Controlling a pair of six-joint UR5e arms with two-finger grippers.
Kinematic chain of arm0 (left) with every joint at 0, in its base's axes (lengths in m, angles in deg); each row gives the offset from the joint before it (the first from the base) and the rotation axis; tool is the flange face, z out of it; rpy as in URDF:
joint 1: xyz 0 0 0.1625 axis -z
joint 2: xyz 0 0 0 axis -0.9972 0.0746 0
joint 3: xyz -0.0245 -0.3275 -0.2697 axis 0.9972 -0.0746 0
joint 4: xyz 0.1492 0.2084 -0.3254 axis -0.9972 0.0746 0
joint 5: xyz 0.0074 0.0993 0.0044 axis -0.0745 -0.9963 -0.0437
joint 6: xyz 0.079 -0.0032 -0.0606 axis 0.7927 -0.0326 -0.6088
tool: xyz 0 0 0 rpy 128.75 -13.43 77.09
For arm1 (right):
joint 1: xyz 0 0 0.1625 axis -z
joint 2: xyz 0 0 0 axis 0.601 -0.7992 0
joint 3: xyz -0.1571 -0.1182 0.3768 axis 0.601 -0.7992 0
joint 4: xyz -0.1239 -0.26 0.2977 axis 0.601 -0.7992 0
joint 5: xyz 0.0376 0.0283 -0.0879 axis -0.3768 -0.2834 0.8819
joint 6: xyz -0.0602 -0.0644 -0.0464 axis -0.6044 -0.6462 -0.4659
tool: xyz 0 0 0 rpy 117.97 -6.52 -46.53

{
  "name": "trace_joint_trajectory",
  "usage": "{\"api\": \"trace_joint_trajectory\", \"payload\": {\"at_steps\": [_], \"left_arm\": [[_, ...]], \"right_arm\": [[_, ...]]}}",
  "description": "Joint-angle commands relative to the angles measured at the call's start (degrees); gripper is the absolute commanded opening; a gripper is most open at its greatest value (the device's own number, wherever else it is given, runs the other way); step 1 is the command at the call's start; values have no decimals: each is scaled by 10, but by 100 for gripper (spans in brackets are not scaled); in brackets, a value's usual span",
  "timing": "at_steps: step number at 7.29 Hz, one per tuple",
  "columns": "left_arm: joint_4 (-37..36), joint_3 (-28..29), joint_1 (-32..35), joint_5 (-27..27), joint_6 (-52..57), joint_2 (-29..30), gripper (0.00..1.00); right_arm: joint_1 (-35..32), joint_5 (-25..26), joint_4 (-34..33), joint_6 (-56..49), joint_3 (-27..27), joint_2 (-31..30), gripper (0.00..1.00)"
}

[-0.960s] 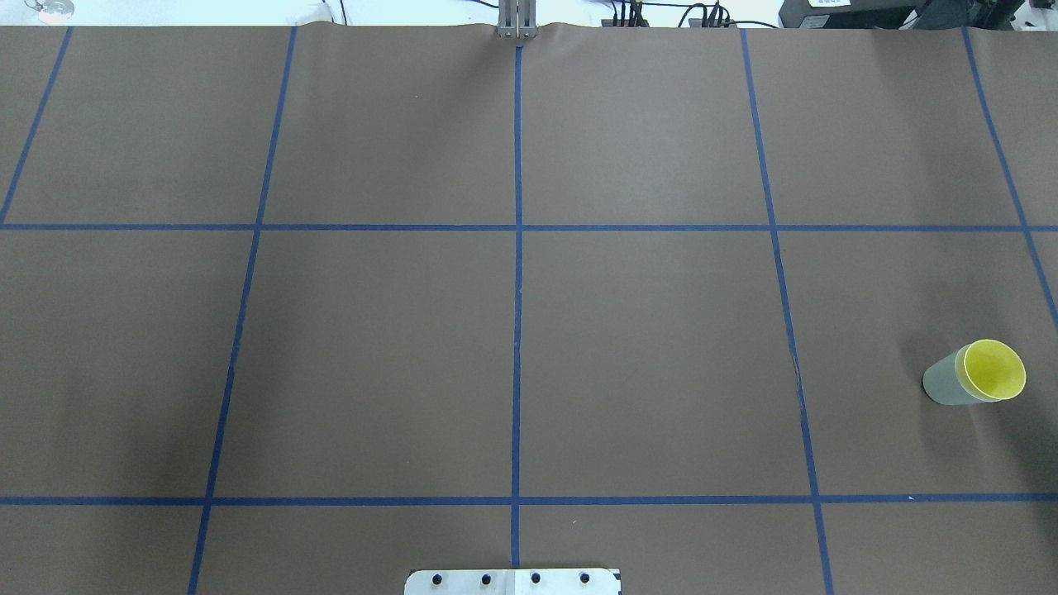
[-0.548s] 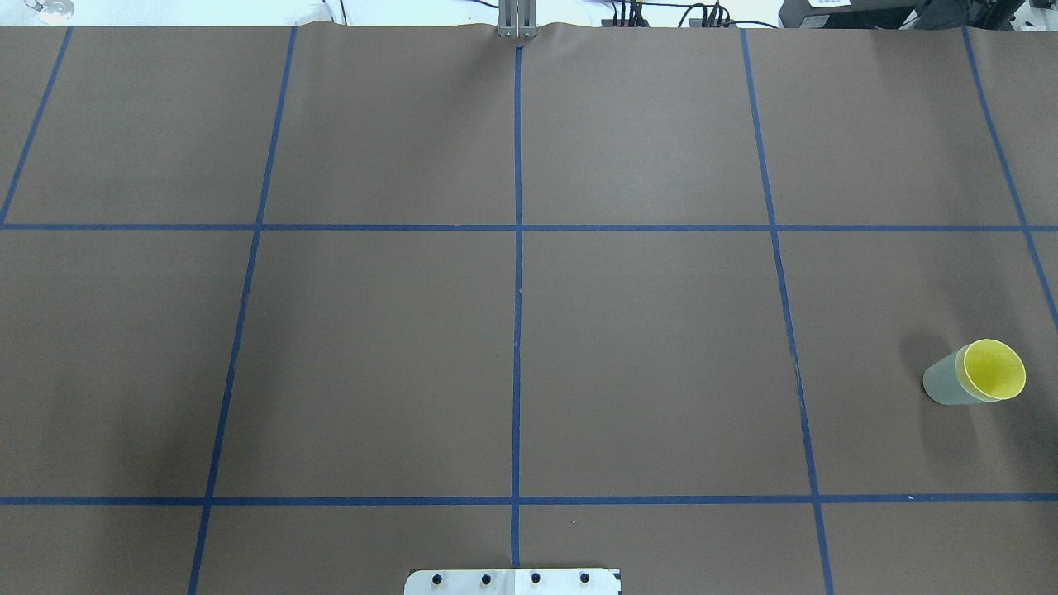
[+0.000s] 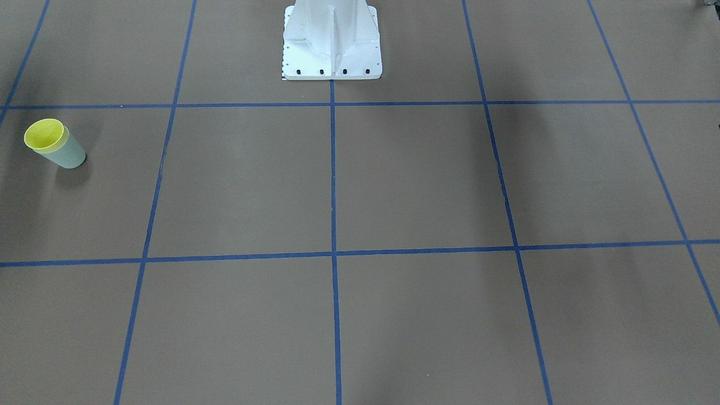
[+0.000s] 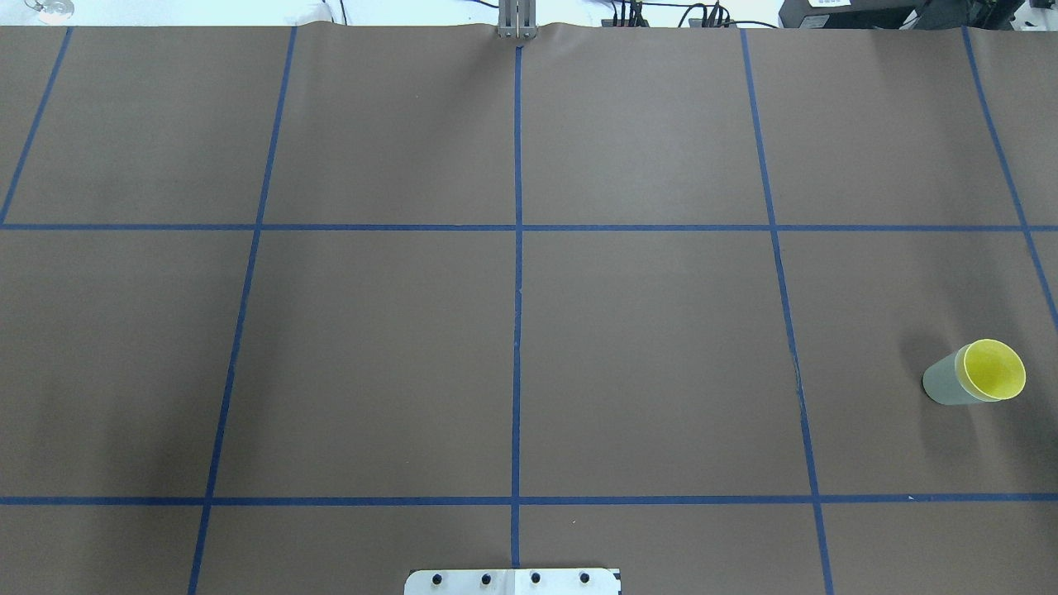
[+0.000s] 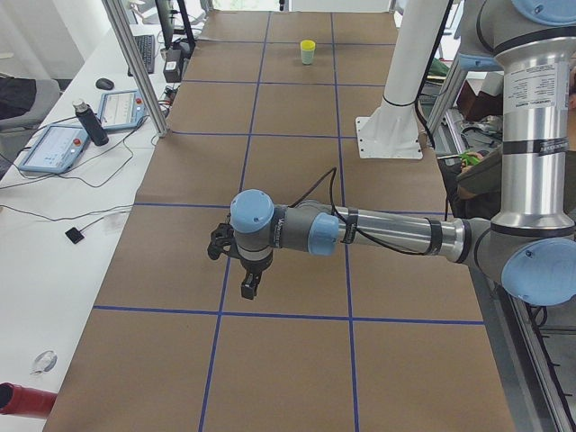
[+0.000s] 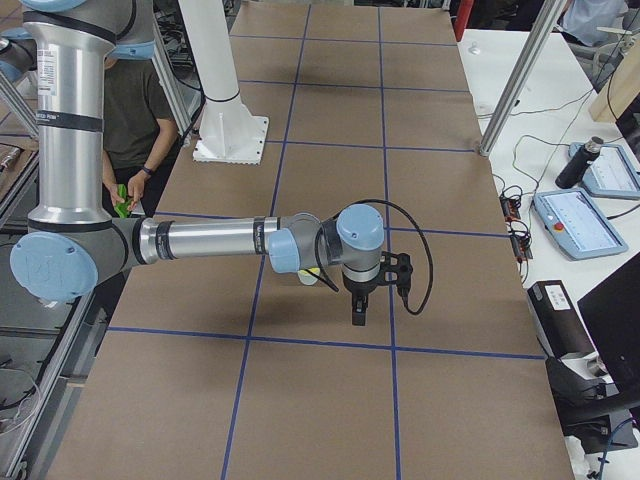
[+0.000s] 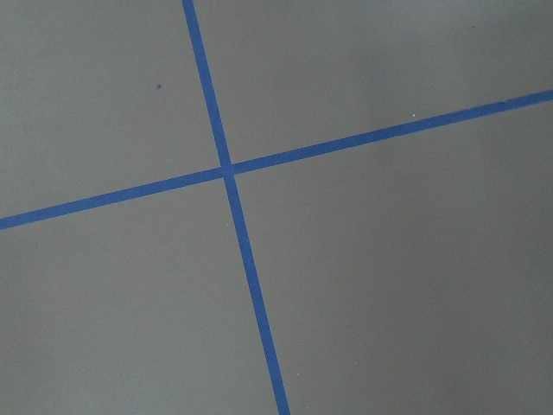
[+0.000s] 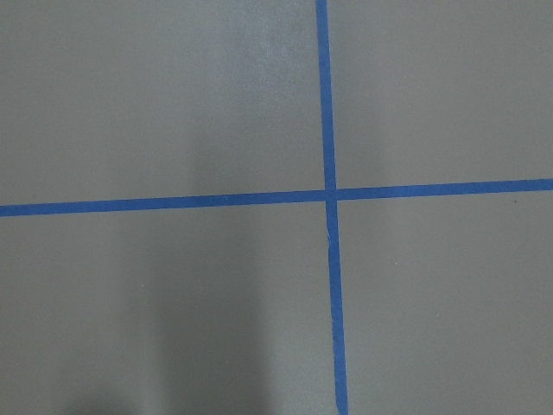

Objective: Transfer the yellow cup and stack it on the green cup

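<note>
Seen from the table's end on the robot's left, the left arm [image 5: 387,234] is nearest, stretched level over the brown paper-covered table [image 4: 661,347]. The left gripper [image 5: 247,292] hangs from its wrist, pointing down above a blue tape line [image 5: 225,288] and clear of the surface. It shows only in this side view, so I cannot tell whether its fingers are spread or pressed together. Its wrist camera sees only bare paper and a tape crossing. Beyond it stands the white pedestal [image 5: 389,135]. The right arm [image 6: 200,240] also reaches level over the table, and the right gripper [image 6: 357,318] points down. I cannot tell the state of its fingers either. Farthest off, near the table's end on the robot's right, the yellow cup [image 4: 994,368] sits nested inside the green cup [image 4: 942,387], with only its rim and inside showing above the green rim. The pair stands upright on the paper, and neither gripper touches it.
</note>
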Motion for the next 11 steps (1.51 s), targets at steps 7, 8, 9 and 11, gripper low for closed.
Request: {"api": "trace_joint_trajectory", "payload": {"at_steps": [7, 8, 9, 11], "left_arm": [[3, -38, 0, -2, 0, -34, 100], [3, -39, 0, -2, -1, -34, 100], [3, -39, -1, -2, -1, -33, 100], [3, -48, -1, -3, -1, -33, 100]], "right_arm": [[0, -3, -2, -1, -5, 1, 100], [0, -4, -2, 0, -4, 1, 100], [0, -5, -1, 1, 2, -2, 100], [0, -6, -2, 0, 1, -1, 100]]}}
